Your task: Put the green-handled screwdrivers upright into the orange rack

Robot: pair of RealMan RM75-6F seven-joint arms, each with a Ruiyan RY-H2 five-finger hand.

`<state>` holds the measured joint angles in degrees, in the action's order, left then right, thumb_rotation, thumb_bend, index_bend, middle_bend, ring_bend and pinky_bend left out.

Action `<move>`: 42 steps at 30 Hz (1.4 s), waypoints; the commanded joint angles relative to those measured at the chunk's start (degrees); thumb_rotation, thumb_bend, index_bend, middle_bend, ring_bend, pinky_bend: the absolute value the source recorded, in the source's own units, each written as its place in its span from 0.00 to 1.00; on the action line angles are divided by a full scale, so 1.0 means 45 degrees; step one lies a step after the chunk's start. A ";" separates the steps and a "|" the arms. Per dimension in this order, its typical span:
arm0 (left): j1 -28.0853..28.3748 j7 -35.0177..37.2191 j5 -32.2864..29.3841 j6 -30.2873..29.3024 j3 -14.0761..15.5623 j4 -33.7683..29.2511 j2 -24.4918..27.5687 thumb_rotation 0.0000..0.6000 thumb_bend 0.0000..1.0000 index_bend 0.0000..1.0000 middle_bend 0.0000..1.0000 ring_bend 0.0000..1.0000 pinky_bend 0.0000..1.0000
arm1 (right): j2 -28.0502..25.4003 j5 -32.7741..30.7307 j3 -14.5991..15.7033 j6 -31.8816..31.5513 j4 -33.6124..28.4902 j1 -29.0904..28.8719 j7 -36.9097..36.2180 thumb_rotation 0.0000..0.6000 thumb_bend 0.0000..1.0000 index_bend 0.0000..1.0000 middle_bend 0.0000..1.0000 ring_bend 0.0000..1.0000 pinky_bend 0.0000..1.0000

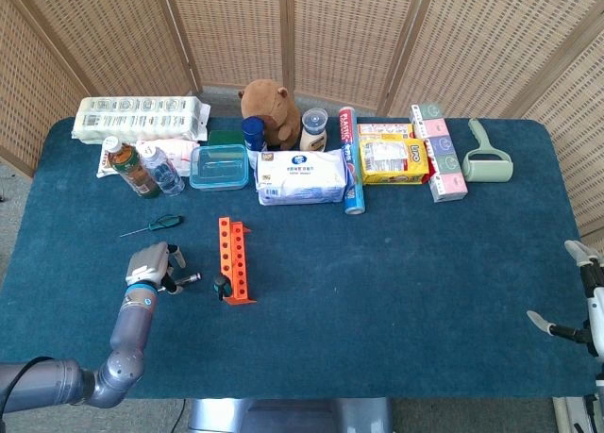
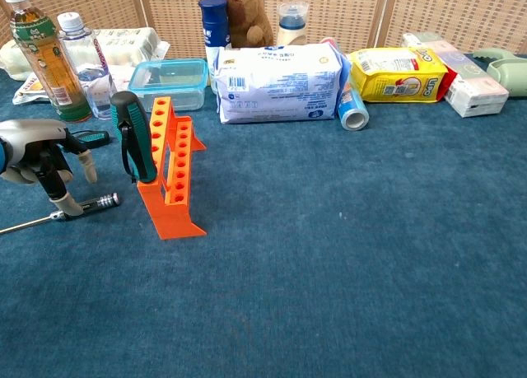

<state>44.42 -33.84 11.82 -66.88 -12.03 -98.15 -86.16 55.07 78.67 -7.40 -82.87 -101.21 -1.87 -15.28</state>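
Note:
The orange rack (image 1: 236, 259) (image 2: 171, 177) stands left of the table's centre. One dark green-handled screwdriver (image 2: 132, 144) (image 1: 223, 285) stands upright in the rack's near end. A second, thinner green-handled screwdriver (image 1: 157, 224) (image 2: 90, 137) lies flat on the cloth behind my left hand. My left hand (image 1: 152, 264) (image 2: 39, 157) hovers just left of the rack with its fingers apart. One fingertip reaches down to a black-handled screwdriver (image 2: 89, 204) (image 1: 185, 279) lying there, and the hand holds nothing. My right hand (image 1: 587, 301) stays at the table's right edge, fingers spread and empty.
Along the back stand two bottles (image 2: 51, 58), a clear lidded box (image 2: 171, 80), a wipes pack (image 2: 278, 83), a plush toy (image 1: 270, 110), a blue can (image 2: 352, 108), snack boxes (image 1: 393, 158) and a lint roller (image 1: 487, 158). Blue cloth (image 2: 346, 263) stretches right of the rack.

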 commanded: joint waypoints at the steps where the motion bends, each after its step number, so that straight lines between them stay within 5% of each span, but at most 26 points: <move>1: 0.0081 -0.0113 -0.0073 0.0040 -0.0044 0.0174 -0.0168 1.00 0.15 0.50 0.96 0.97 1.00 | -0.0013 -0.0016 -0.0004 -0.0001 0.0006 0.0008 -0.0042 1.00 0.08 0.06 0.06 0.00 0.00; 42: 0.0373 -0.1050 -0.0193 -0.0074 -0.0329 0.0416 -0.1053 1.00 0.44 0.50 0.96 0.97 1.00 | -0.0204 0.0025 -0.0055 -0.0194 0.0042 0.0138 -0.0510 1.00 0.08 0.06 0.06 0.00 0.00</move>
<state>46.17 -38.65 10.86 -67.09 -13.44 -96.14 -90.99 54.16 78.78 -7.65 -83.74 -101.02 -1.25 -17.58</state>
